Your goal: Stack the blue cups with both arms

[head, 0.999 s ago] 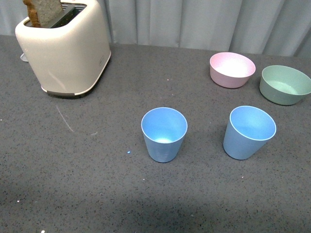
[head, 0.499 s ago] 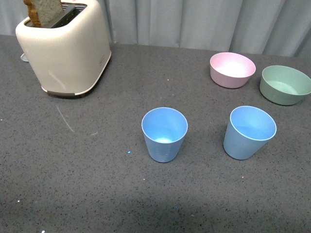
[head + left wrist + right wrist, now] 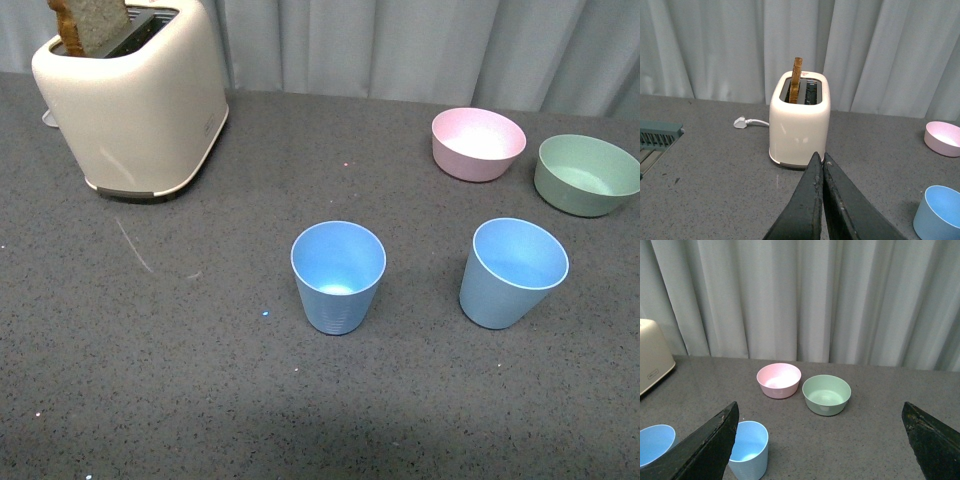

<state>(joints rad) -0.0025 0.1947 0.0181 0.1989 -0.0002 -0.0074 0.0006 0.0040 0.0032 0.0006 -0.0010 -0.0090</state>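
Movement: none over the last second. Two blue cups stand apart on the counter, the first cup nearer the toaster, the second cup beyond it. Left fingers are pressed together; right fingers are spread wide, empty. Stacking is judged not begun.

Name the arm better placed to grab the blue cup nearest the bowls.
Right. The right gripper is open wide with that blue cup close ahead; the left gripper is shut, facing the toaster.
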